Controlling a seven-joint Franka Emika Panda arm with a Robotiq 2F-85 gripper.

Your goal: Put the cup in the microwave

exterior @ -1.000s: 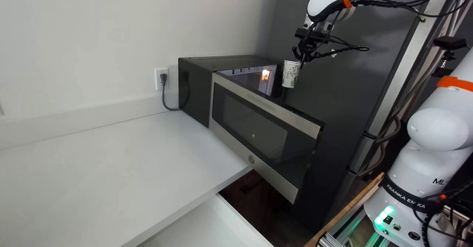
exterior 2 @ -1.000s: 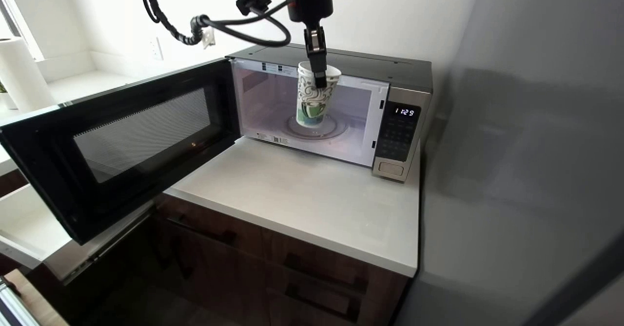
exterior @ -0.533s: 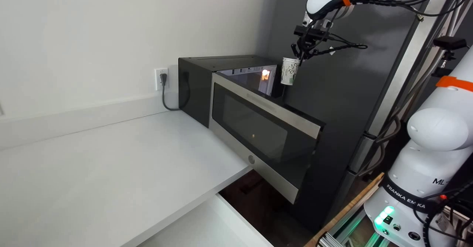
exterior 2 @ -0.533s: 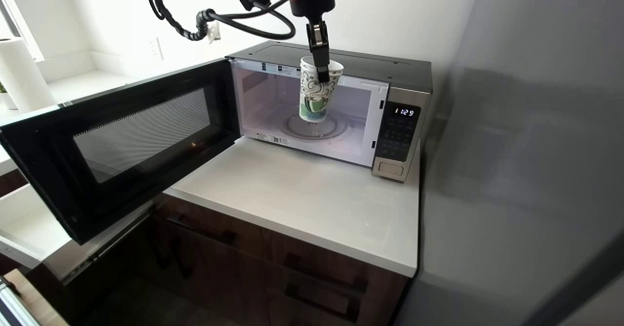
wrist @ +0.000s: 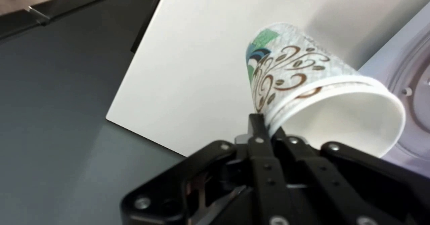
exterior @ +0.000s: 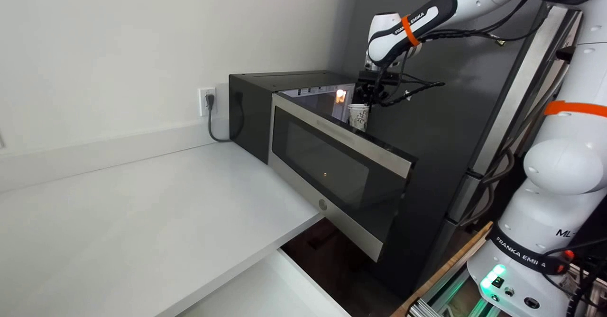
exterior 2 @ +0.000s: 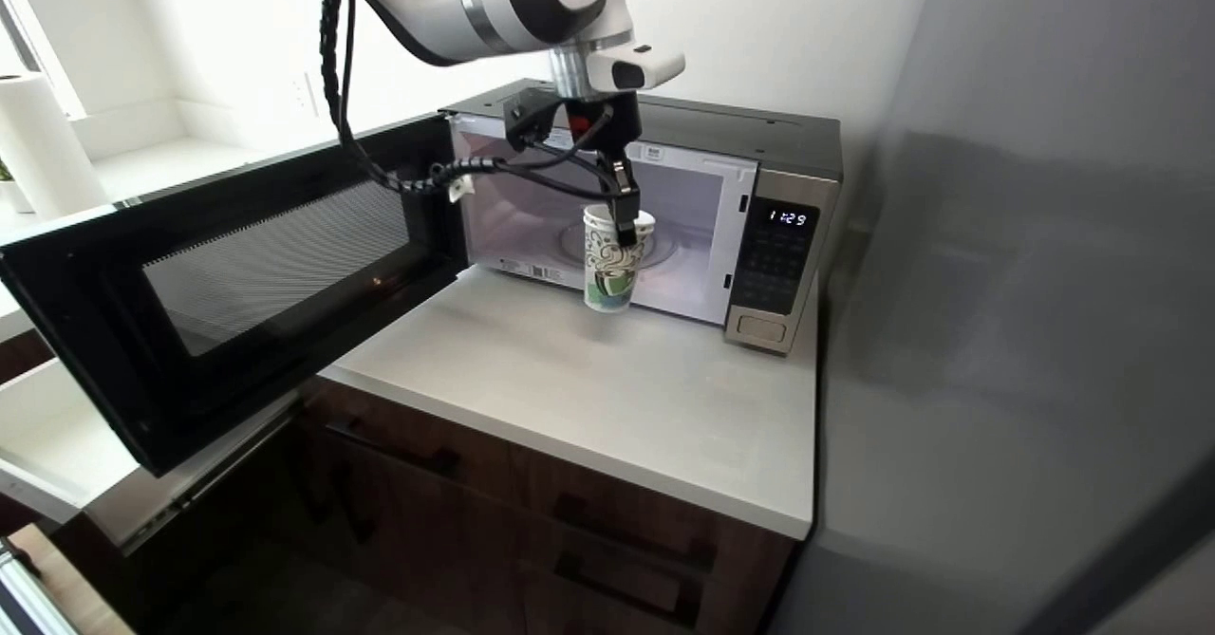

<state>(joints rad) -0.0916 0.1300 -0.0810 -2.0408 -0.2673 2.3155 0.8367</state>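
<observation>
The cup [exterior 2: 604, 274] is a white paper cup with brown swirls and a green-blue base; its rim shows a double edge. It also shows in an exterior view [exterior: 358, 117] and the wrist view [wrist: 292, 67]. My gripper [wrist: 268, 127] is shut on the near side of its rim, one finger inside and one outside. The cup hangs about upright in front of the open microwave [exterior 2: 721, 132], a little above the counter. The microwave is a black box with a silver-edged control panel and white interior; it also shows in an exterior view [exterior: 251, 113].
The microwave door [exterior 2: 275, 255] stands wide open and juts past the counter edge. A glass turntable [exterior 2: 664, 251] lies inside. The white counter [exterior 2: 607, 398] extends in front of the microwave. A tall grey fridge [exterior 2: 1025, 284] stands at its side. A drawer [exterior: 265, 288] is open below.
My gripper and the held cup have moved down, from in front of the opening's upper part to just above the counter. The microwave and its door have not moved.
</observation>
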